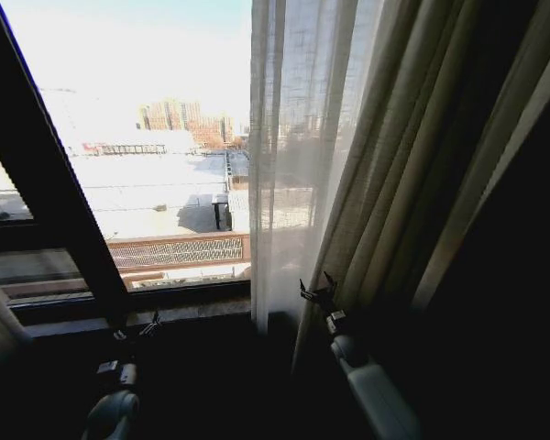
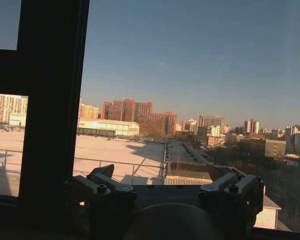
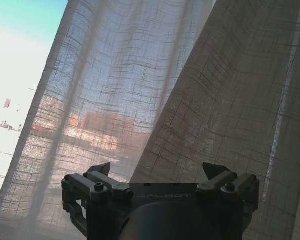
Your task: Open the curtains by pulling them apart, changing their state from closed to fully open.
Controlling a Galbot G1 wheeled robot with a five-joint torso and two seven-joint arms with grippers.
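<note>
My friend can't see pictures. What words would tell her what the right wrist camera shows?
The open right gripper points at the sheer white curtains, which hang in long pleats just ahead of its fingertips, with nothing held between them. Sunlit buildings glow faintly through the thin weave, and a strip of bright sky shows beside the fabric's edge.

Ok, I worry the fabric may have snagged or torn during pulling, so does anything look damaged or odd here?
Nothing stands out. The curtains hang in straight pleats on the right with no visible tear, still covering part of the window. The right gripper sits open at the fabric, the left gripper open by the sill.
</note>
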